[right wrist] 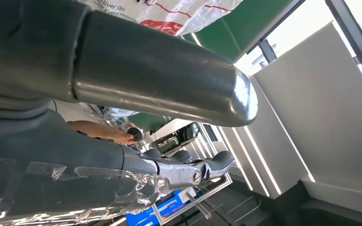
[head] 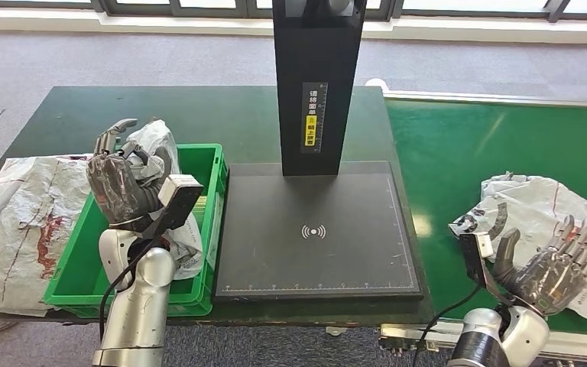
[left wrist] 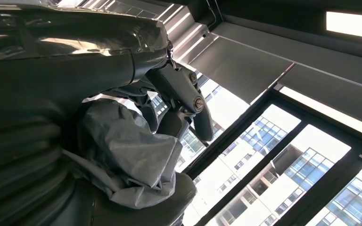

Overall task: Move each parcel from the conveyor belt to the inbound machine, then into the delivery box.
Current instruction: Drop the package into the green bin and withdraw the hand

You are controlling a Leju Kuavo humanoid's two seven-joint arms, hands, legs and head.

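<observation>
Gripping a grey parcel (head: 155,149) with closed fingers, the left hand (head: 119,180) hung over the green box (head: 215,164) left of the scanner (head: 315,229). Right of the scanner, the right hand (head: 552,267) rested, fingers apart, on a parcel on the belt (head: 497,126).

Bright daylight from the windows (left wrist: 283,155) backlights both wrist views; head view sharp.

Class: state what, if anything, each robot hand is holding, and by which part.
Left hand grips a grey parcel by its crumpled upper end, over the green box. Right hand is open, holding nothing.
</observation>
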